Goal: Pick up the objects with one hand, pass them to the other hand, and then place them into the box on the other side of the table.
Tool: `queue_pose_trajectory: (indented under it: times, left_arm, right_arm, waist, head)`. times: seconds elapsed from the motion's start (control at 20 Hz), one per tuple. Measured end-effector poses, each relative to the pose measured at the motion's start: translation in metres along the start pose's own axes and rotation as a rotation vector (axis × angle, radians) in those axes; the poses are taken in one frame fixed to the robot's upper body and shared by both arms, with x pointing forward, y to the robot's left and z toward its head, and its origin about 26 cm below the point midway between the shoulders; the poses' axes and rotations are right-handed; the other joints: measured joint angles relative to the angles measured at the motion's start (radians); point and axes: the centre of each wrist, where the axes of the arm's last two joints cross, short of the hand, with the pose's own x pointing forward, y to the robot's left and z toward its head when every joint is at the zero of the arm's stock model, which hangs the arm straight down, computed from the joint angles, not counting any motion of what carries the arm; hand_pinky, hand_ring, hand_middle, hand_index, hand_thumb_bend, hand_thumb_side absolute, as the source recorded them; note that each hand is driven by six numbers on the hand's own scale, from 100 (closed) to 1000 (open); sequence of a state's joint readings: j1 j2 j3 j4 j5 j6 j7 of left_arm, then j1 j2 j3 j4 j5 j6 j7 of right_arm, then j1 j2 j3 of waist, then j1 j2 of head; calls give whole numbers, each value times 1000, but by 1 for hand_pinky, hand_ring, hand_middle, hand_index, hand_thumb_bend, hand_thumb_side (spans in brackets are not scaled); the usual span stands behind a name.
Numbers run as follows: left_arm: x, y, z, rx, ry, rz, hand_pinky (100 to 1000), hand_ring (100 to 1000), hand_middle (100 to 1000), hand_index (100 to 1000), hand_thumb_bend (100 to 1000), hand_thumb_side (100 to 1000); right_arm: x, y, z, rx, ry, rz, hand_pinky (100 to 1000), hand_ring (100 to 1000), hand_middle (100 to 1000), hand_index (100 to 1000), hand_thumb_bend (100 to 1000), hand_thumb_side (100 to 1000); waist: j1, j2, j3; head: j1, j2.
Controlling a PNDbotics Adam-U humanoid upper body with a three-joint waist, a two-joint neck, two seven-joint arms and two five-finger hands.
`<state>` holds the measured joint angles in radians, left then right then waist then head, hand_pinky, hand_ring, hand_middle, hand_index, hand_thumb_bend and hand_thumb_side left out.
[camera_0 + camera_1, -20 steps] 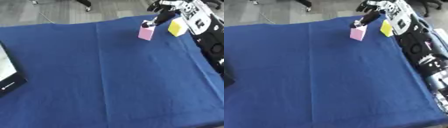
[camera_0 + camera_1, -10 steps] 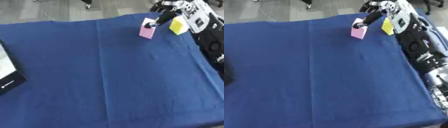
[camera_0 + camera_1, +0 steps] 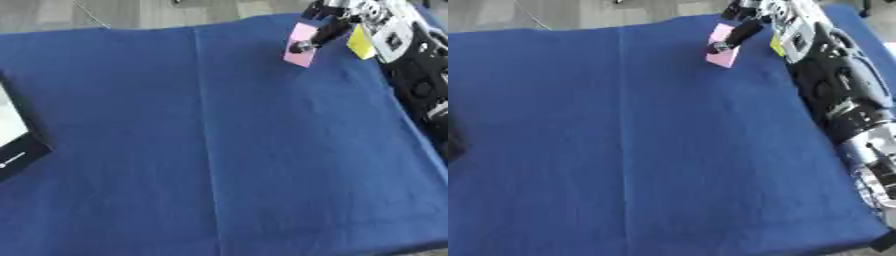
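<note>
Early stage: right hand [image 3: 750,20] at the far right of the blue table [image 3: 219,150], open, with a finger in front of the pink block [image 3: 301,44]; handover to the unseen left hand and placement in the box [image 3: 17,145] remain.

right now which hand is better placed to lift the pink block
The right. The right hand is already at the pink block at the far right of the blue cloth, with a finger in front of its face. The left hand shows in neither view.
</note>
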<state>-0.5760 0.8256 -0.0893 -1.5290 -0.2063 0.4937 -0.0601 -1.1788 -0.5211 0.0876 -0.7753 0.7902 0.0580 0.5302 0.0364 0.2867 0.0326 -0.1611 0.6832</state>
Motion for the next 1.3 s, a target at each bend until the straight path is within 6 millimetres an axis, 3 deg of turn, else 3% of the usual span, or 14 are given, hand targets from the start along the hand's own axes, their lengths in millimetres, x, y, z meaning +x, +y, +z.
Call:
queue_pose_trajectory:
  times: [1.05,1.3]
  left_arm:
    - [-1,1,0,12,9,6,742,654,640,771,528,461]
    - [-1,1,0,13,9,6,742,655,641,771,525,458]
  right_arm:
    - [-10,-1,0,-52,89,8,929,936,885,888,564,392]
    - [-12,0,-1,-45,104,-2,927,934,882,887,571,360]
  waist:
    - [0,31,11]
    - [0,37,12]
  head:
    - [-31,-28]
    - [-34,-31]
